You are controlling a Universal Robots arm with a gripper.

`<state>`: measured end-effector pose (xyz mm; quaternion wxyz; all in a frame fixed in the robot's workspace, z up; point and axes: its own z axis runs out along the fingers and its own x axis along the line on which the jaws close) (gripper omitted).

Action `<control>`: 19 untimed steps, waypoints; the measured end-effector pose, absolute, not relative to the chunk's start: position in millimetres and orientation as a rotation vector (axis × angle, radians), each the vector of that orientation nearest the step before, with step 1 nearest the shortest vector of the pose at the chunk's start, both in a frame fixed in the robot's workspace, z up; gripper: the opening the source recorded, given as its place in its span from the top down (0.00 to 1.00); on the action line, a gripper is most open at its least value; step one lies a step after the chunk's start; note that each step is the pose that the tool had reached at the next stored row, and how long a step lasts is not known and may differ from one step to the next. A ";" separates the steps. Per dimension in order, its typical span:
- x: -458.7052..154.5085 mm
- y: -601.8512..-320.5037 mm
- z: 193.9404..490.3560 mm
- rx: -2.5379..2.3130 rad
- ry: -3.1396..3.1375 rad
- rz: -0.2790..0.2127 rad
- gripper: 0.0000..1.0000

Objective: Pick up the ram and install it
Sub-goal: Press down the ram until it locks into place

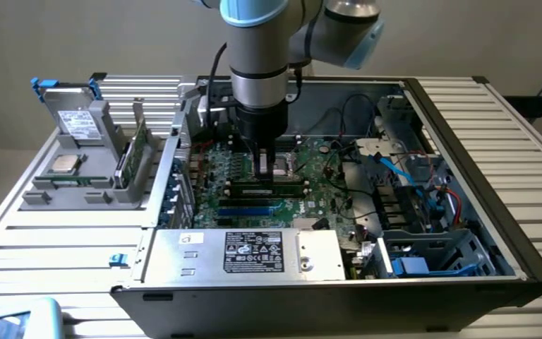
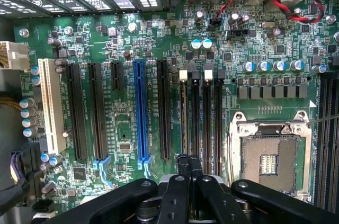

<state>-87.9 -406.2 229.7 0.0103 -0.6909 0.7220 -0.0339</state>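
Inside the open computer case (image 1: 459,141), the end effector (image 1: 270,171) is low over the motherboard (image 1: 318,183), its fingers clenched together with nothing between them. The ram (image 1: 269,188) is not in a grasp: in the exterior view it stands on edge in a memory slot directly below the closed fingertips, its black chips facing the camera, in front of the empty processor socket (image 1: 276,164). Whether the tips touch its top edge or sit just above it cannot be told.

From the wrist view, the closed end effector (image 2: 188,164) lines up with the end of the row of black memory slots (image 2: 206,118), just beside the processor socket (image 2: 273,155) and some way from the blue expansion slot (image 2: 140,110).

Judging from this, the pick and placement are done and the step in hand is seating: the shut fingers serve as a pusher on the stick's upper edge. That calls for straight-down, even pressure along the slot line, enough to latch the white end clips (image 2: 183,74) without tilting the board or sliding off onto neighbouring parts.

On the slatted surface (image 1: 54,240) at the exterior view's left, a grey holder (image 1: 82,191) carries the wider green card (image 1: 137,159), the silver processor chip (image 1: 62,164) and a drive (image 1: 78,123), all well apart from the work.
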 end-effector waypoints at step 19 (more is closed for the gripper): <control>-84.0 -406.2 245.1 -2.154 2.256 -0.106 0.89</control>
